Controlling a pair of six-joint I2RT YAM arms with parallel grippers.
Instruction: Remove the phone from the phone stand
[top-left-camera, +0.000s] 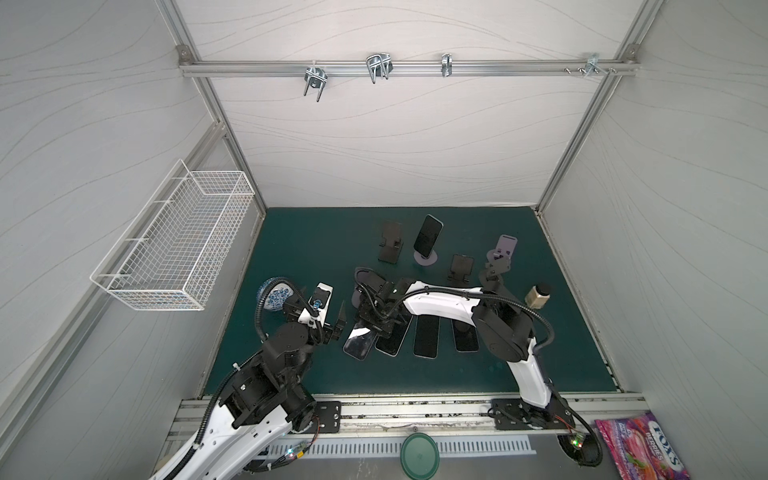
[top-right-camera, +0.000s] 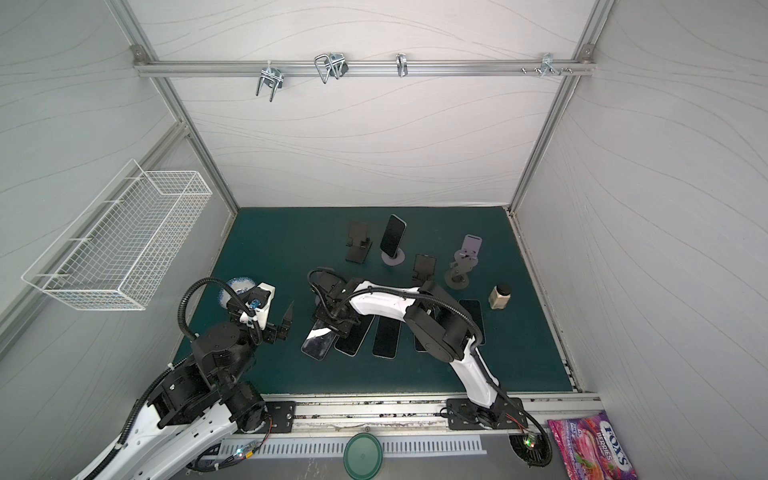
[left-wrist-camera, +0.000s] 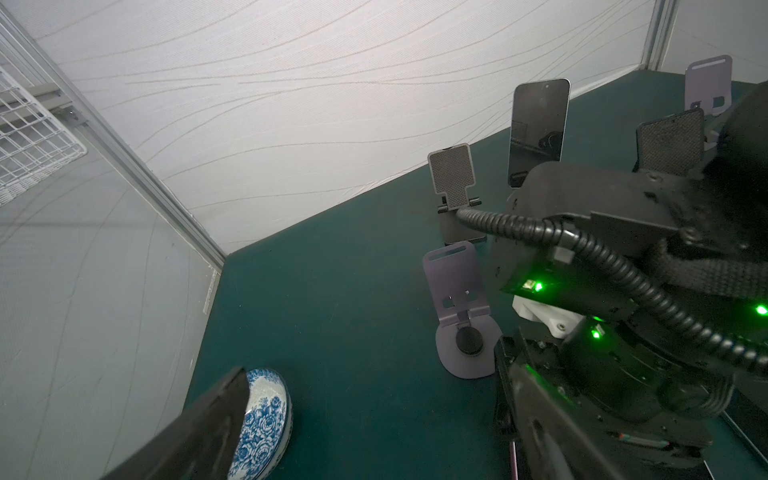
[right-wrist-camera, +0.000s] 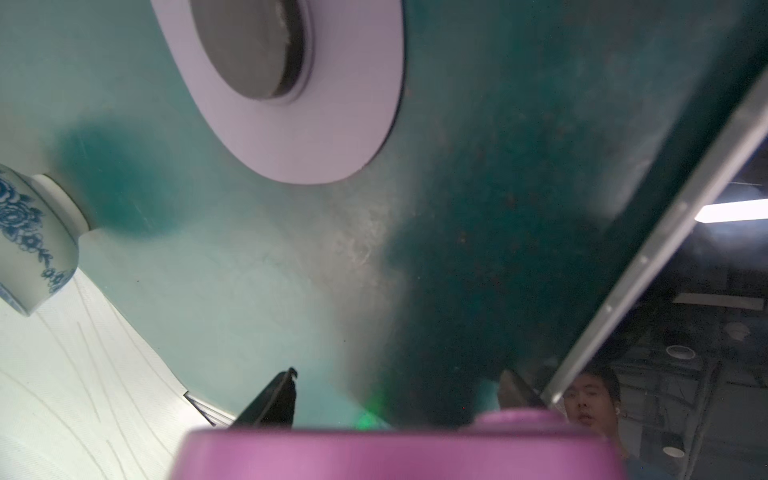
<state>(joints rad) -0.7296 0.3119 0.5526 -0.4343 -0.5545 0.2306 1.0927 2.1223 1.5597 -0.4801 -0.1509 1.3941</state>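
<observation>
My right gripper (top-left-camera: 374, 324) (top-right-camera: 332, 324) reaches across to the left end of a row of phones lying on the green mat (top-left-camera: 316, 249). It is shut on a pink-edged phone (top-left-camera: 357, 345) (top-right-camera: 318, 345), which slants with its near end down on the mat. In the right wrist view the pink edge (right-wrist-camera: 395, 453) spans the gap between my right gripper (right-wrist-camera: 403, 378) fingers. An empty lilac phone stand (left-wrist-camera: 455, 282) (right-wrist-camera: 332, 137) stands just behind. Another phone (top-left-camera: 428, 235) (left-wrist-camera: 538, 124) leans on a round-based stand (top-left-camera: 426, 259) at the back. My left gripper (top-left-camera: 337, 322) (left-wrist-camera: 374, 424) is open and empty beside the held phone.
Four more phones (top-left-camera: 427, 336) lie flat in the row to the right. Two black stands (top-left-camera: 390, 245) (top-left-camera: 461, 268) and a lilac stand (top-left-camera: 505, 249) are empty. A blue-patterned bowl (top-left-camera: 274, 293) sits by the left arm, a small bottle (top-left-camera: 539, 296) at right, a wire basket (top-left-camera: 174, 249) on the left wall.
</observation>
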